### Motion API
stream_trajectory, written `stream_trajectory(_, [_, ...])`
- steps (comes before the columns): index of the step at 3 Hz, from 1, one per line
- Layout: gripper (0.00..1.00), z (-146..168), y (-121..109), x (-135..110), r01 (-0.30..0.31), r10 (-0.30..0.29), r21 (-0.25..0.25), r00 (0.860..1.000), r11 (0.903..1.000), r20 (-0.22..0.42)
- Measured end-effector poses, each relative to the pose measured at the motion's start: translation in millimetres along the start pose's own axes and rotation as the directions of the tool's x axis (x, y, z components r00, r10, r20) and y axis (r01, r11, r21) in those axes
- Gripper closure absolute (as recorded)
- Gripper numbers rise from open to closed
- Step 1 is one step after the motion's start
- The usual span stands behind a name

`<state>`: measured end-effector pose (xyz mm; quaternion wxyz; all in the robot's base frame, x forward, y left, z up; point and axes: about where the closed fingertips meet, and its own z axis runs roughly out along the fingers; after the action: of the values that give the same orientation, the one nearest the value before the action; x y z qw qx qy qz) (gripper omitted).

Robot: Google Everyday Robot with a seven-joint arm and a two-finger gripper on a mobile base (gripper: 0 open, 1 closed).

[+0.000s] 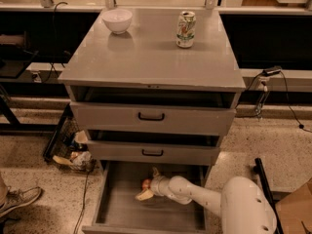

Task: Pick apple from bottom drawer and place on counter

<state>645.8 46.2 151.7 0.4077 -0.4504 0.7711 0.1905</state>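
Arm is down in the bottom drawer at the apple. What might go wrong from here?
1. The gripper is at the apple deep in the bottom drawer; the round apple may roll away.
2. The middle drawer juts out just above, so lifting could strike it.
3. On the counter, the soda can could be knocked.

We see our gripper (147,185) inside the bottom drawer (114,206), jaws spread around the apple (145,183); the counter (146,57) sits well above it.

Showed speckled floor (278,140) at 3 o'clock, wire basket of litter (68,147) at 8 o'clock, black cable (287,101) trailing at 2 o'clock.
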Motion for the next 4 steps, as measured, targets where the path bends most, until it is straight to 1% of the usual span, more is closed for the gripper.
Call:
stream_trajectory(1, [0.18,1.6,-6.7,7.8,-0.010,0.010,0.006,1.000,0.9999,-0.013])
stream_trajectory(2, [0.41,0.3,-8.2,14.9,-0.009,0.009,-0.004,1.000,1.0000,-0.029])
stream_trajectory(3, [0.72,-12.0,-3.5,28.1,-0.007,0.006,-0.039,0.999,0.9992,-0.044])
stream_trajectory(4, [0.96,-42.6,1.7,31.0,-0.009,0.008,-0.095,1.000,0.9954,-0.004])
